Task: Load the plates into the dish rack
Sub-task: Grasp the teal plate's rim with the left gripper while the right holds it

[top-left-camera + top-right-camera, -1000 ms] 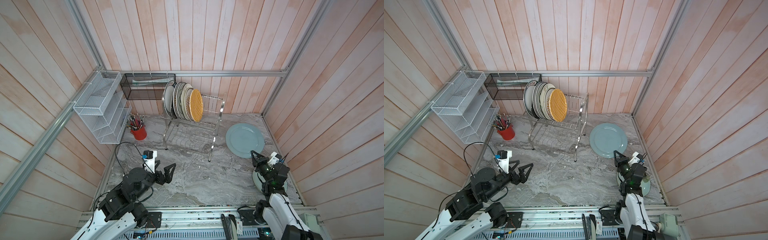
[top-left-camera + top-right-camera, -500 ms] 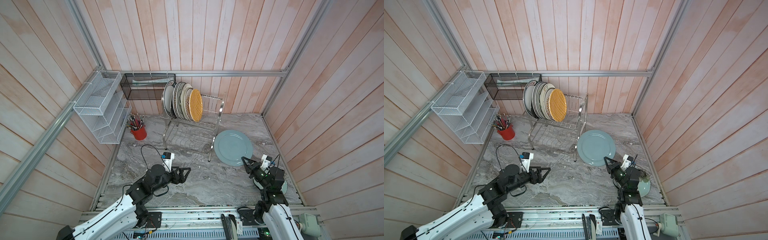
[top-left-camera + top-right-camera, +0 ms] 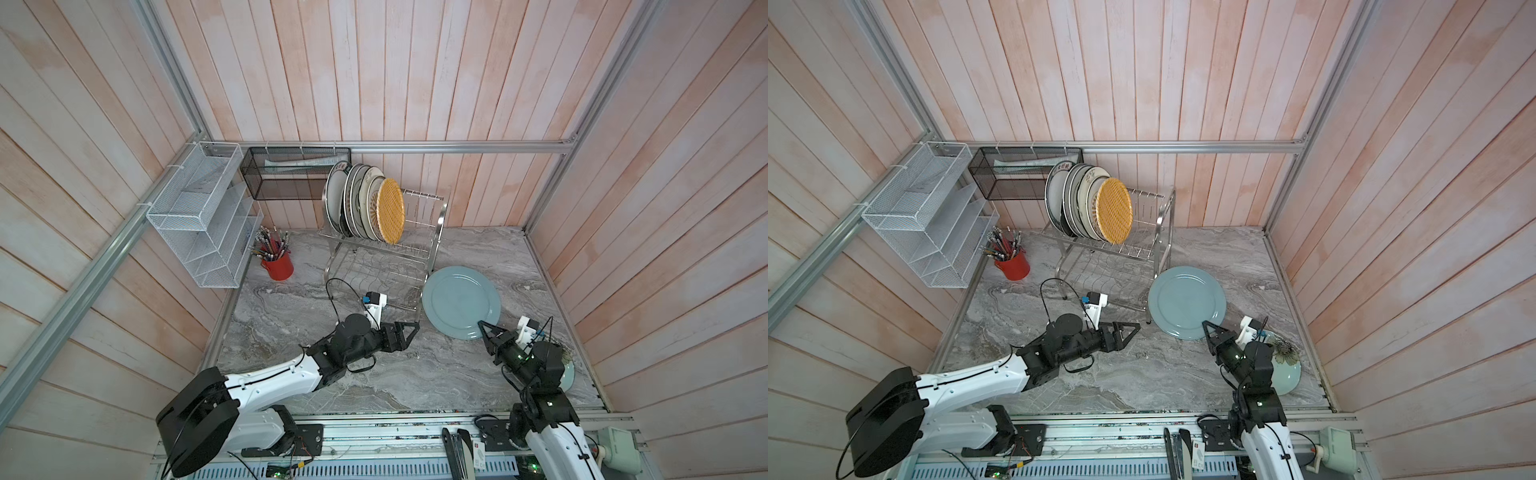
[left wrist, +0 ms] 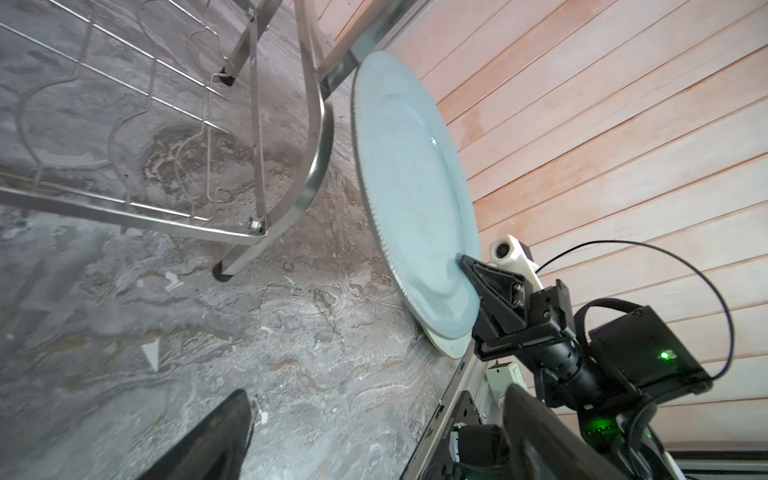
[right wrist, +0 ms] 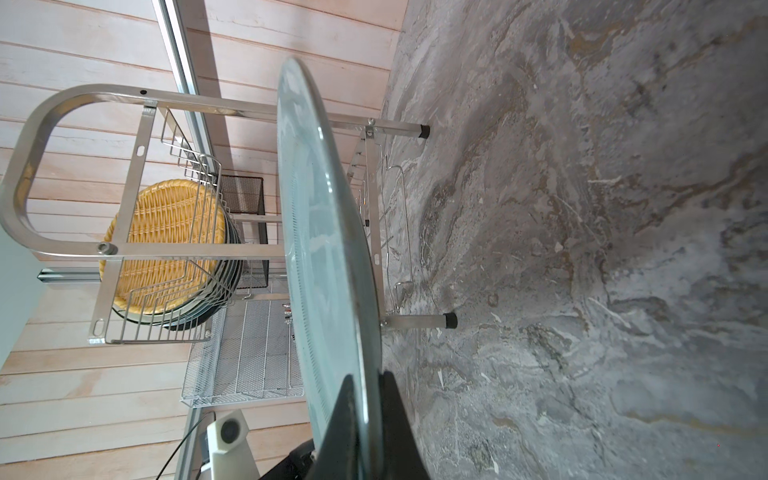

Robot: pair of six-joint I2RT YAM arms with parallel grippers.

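The grey marbled surface (image 3: 291, 332) carries the shiny two-tier steel wire dish rack (image 3: 386, 270), with a row of upright plates (image 3: 361, 199) in its top tier. My right hand (image 3: 484, 328) pinches the rim of the round grey-blue plate (image 3: 460, 301), tilted just beside the rack. My left hand (image 3: 409, 336) gapes wide and empty nearby.

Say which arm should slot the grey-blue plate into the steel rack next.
Left. The right claw is shut on the rim of the round grey-blue plate beside the steel wire dish rack; the left claw stands open and empty, coming to take it over.
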